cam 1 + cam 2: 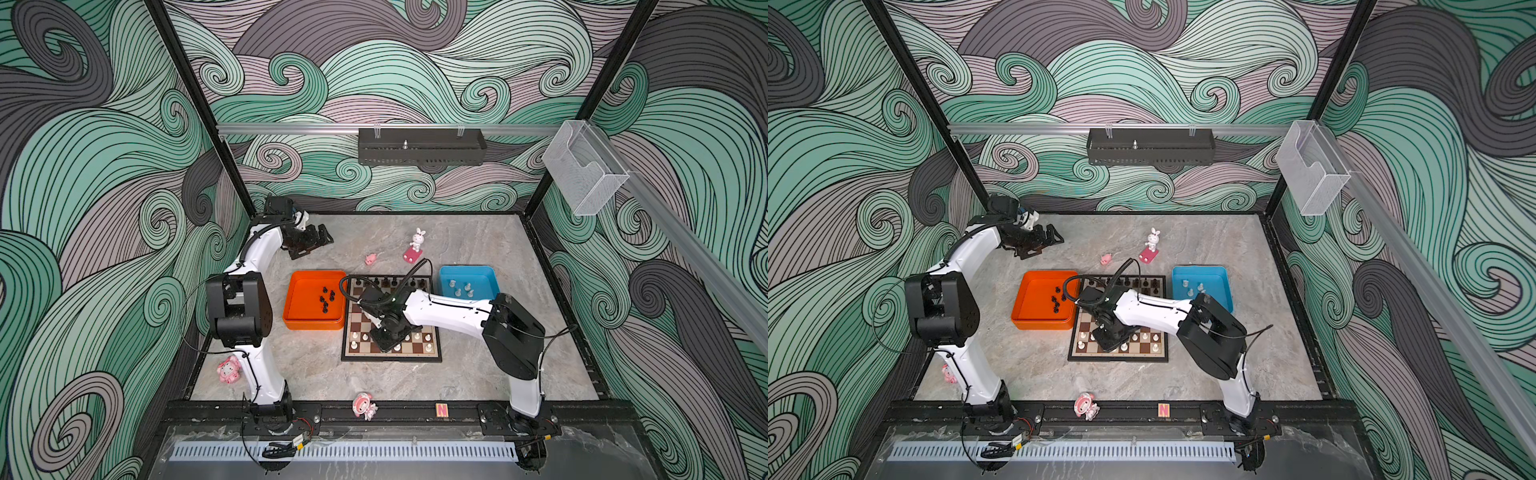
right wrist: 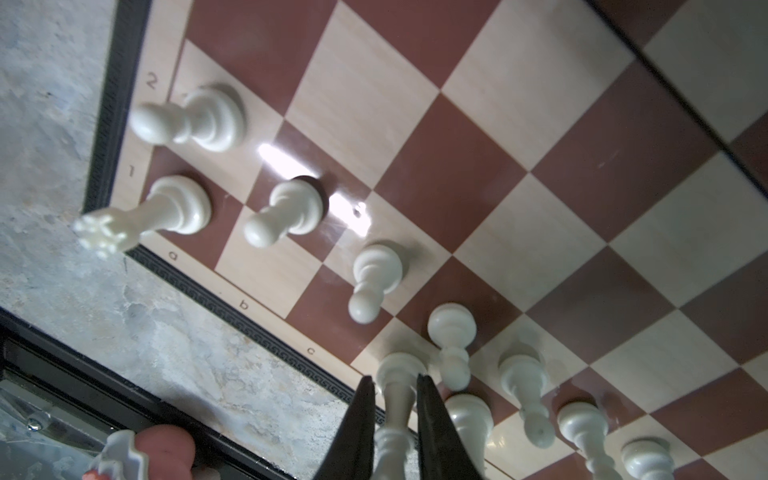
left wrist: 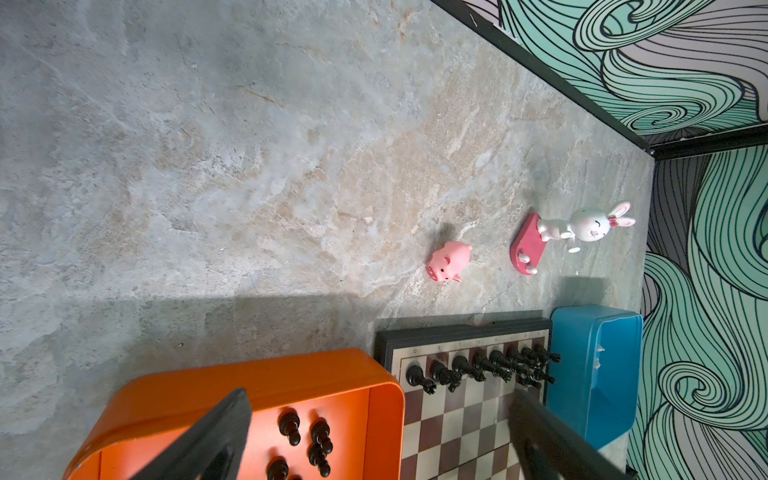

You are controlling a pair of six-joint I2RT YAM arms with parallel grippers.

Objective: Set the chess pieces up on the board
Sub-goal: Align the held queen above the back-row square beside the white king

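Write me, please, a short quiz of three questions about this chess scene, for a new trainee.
1. True or false: the left end effector hangs open over the table, away from the chessboard.
2. Where do the black chess pieces not yet on the chessboard lie? A. in the orange tray B. on the bare table C. in the left end effector
3. Fill in: the right end effector has its fingers either side of a ___ chess piece at the chessboard's near edge.
Key: 1 true; 2 A; 3 white.
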